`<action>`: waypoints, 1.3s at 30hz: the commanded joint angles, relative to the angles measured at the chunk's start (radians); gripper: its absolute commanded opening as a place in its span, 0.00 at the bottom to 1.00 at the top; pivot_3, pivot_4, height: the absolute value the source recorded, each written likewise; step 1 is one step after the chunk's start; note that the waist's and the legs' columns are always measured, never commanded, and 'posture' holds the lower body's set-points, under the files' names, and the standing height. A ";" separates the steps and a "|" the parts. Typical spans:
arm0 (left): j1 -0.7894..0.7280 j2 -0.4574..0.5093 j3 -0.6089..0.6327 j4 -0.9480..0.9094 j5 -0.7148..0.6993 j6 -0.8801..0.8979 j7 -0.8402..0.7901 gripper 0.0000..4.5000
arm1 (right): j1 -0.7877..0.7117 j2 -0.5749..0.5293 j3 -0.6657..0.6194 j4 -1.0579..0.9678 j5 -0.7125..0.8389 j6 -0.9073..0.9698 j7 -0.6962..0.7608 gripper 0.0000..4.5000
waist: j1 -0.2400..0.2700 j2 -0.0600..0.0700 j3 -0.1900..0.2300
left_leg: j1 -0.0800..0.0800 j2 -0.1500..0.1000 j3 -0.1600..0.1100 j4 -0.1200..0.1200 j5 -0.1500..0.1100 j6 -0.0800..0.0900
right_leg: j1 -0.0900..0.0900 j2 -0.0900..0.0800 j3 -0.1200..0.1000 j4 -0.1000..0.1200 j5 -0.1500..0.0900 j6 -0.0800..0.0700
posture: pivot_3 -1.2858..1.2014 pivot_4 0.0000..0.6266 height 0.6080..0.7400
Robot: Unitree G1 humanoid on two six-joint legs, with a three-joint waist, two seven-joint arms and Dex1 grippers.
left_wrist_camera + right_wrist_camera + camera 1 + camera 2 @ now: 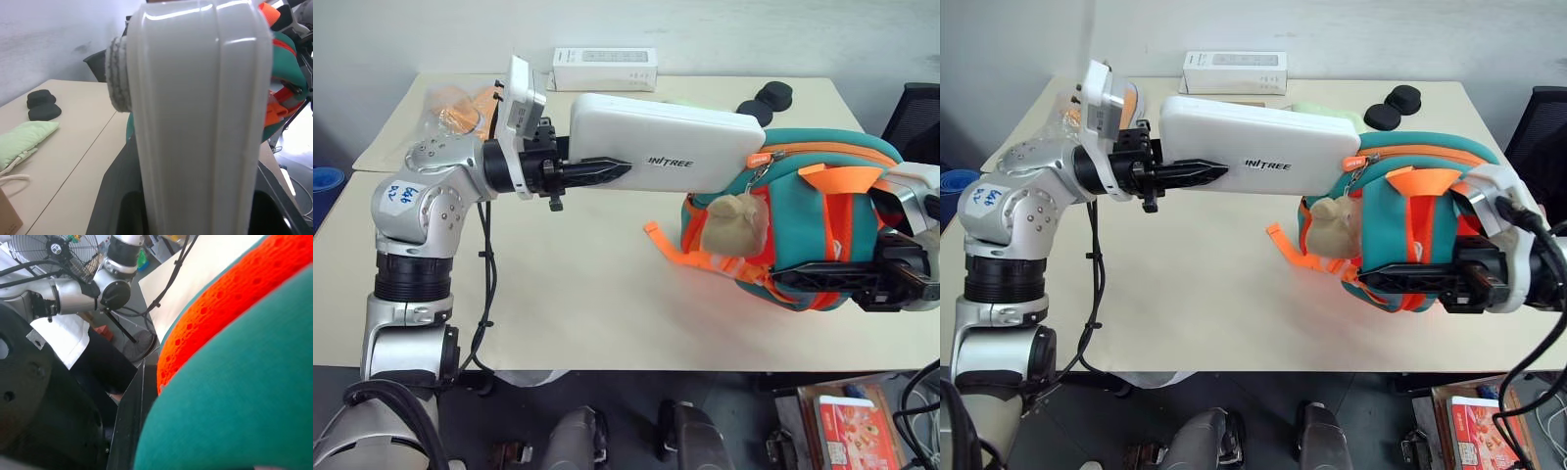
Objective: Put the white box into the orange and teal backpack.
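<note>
Half the job looks done: my left gripper [1197,173] clamps the white box [1258,149] level above the table, its far end at the orange and teal backpack [1410,220], which my right gripper [1400,279] pinches, insertion remaining.

A wide beige rectangular table [558,294] is carrying a long sharp-edged white carton [605,69] at its far edge, two flat black round pads [766,101] near it, and a pale green cloth pouch [22,142] lying beside them.
</note>
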 commanded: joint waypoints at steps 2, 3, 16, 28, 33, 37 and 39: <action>-0.074 0.025 0.070 0.040 -0.034 0.000 -0.020 0.30 | 0.017 -0.039 -0.084 -0.048 0.076 -0.005 0.030 0.00 | 0.002 0.000 0.000 | 0.000 0.000 0.000 0.000 0.000 0.000 | 0.000 0.000 0.000 0.000 0.000 0.000 | 0.52 0.24 1.00; -0.083 0.029 0.078 0.050 -0.040 0.006 -0.024 0.30 | 0.021 -0.042 -0.088 -0.049 0.081 -0.006 0.029 0.00 | 0.002 0.000 0.000 | 0.000 0.000 0.000 0.000 0.000 0.000 | 0.000 0.000 0.000 0.000 0.000 0.000 | 0.52 0.24 1.00; -0.026 0.012 0.022 -0.046 -0.032 -0.004 -0.090 0.30 | -0.032 -0.101 -0.030 0.018 0.024 -0.050 0.059 0.00 | 0.002 -0.001 0.000 | 0.000 0.000 0.000 0.000 0.000 0.001 | 0.000 0.000 0.000 0.000 0.000 0.000 | 0.52 0.24 1.00; -0.032 0.049 -0.100 0.015 0.111 -0.157 -0.213 0.30 | -0.062 -0.089 0.076 0.039 -0.085 -0.123 0.086 0.00 | 0.000 -0.001 0.000 | 0.000 0.000 0.000 0.002 0.000 0.001 | 0.000 0.001 0.000 0.001 0.000 0.000 | 0.52 0.24 1.00; -0.084 -0.041 -0.146 0.091 0.170 -0.230 -0.194 0.30 | -0.074 -0.069 0.086 0.014 -0.070 -0.128 0.074 0.00 | 0.007 -0.001 0.001 | 0.000 0.000 0.000 0.002 0.000 0.001 | 0.000 0.000 -0.001 0.001 0.000 0.000 | 0.52 0.24 1.00; -0.110 -0.201 -0.199 0.162 0.223 -0.265 -0.115 0.30 | -0.074 -0.040 0.087 -0.010 -0.053 -0.126 0.046 0.00 | 0.010 -0.001 0.001 | 0.000 -0.001 -0.001 0.002 0.000 0.002 | 0.000 -0.001 -0.001 0.001 0.000 0.000 | 0.52 0.24 1.00; -0.128 -0.311 -0.222 0.230 0.251 -0.278 -0.055 0.30 | -0.072 -0.021 0.089 -0.020 -0.051 -0.128 0.027 0.00 | 0.011 -0.001 0.001 | -0.001 -0.001 -0.001 0.002 0.000 0.002 | 0.001 0.000 -0.001 0.001 0.000 0.000 | 0.52 0.24 1.00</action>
